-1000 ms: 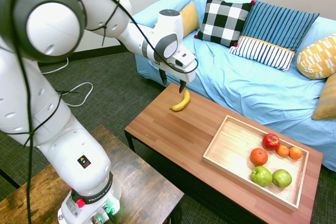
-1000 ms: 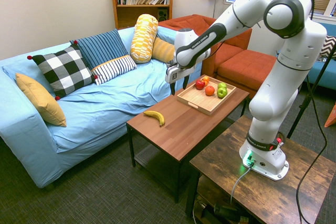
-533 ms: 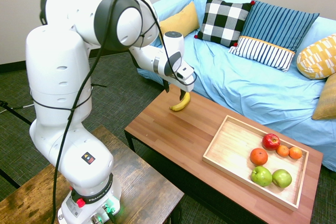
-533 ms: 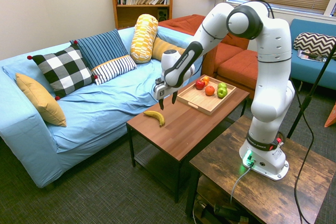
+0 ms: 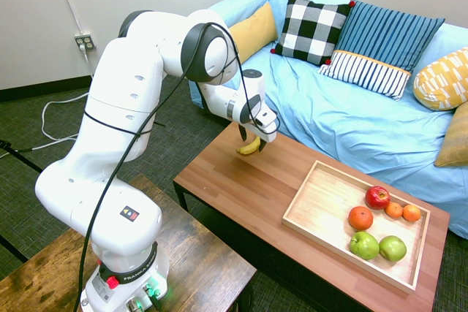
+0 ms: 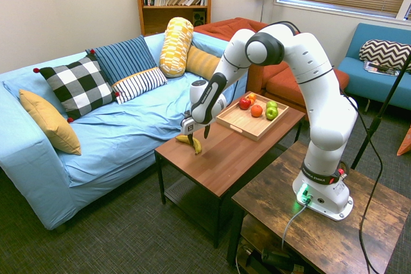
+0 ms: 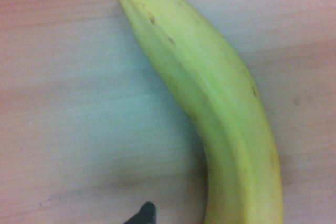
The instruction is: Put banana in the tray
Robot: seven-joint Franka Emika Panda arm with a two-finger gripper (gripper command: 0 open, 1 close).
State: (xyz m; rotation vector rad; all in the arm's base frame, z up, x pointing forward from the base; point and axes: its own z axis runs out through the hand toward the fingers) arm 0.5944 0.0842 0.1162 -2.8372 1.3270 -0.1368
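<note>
The white robot arm (image 6: 305,68) has swung farther over the coffee table (image 6: 218,165), its gripper (image 5: 253,139) now lowered to the banana (image 5: 249,147), partly covering it from both sides of the room. Behind the arm's shifted bulk, a wall outlet (image 5: 84,42) has come into sight.

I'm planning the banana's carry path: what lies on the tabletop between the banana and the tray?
Nothing: between the banana and the tray the tabletop is bare wood, as the first exterior view shows.
</note>
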